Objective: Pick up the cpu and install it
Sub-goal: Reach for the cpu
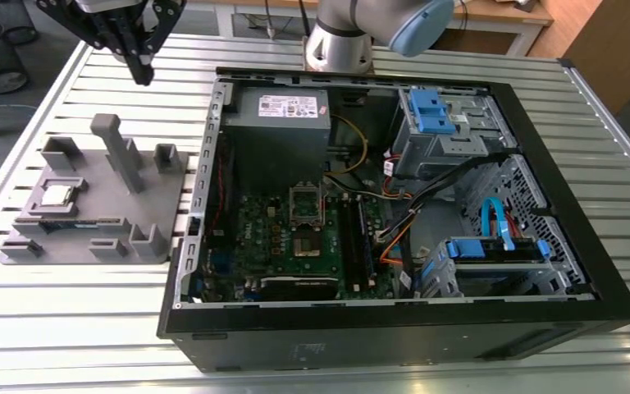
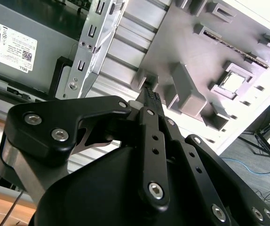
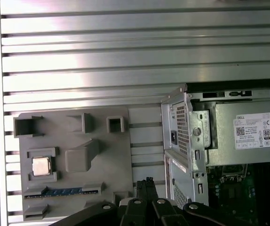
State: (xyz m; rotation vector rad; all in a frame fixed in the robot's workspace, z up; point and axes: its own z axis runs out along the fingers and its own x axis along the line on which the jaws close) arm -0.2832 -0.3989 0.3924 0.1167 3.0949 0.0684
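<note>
Tool (image 1: 142, 77) closed, empty, hangs between grey fixture (image 1: 112, 201) and computer case (image 1: 403, 336); cpu (image 1: 56, 194) lies on fixture.

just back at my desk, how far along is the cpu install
Nothing looks done yet: the cpu lies in its pocket on the grey fixture plate. The gripper hangs above the table, holding nothing. Pickup and seating in the motherboard socket remain.
</note>
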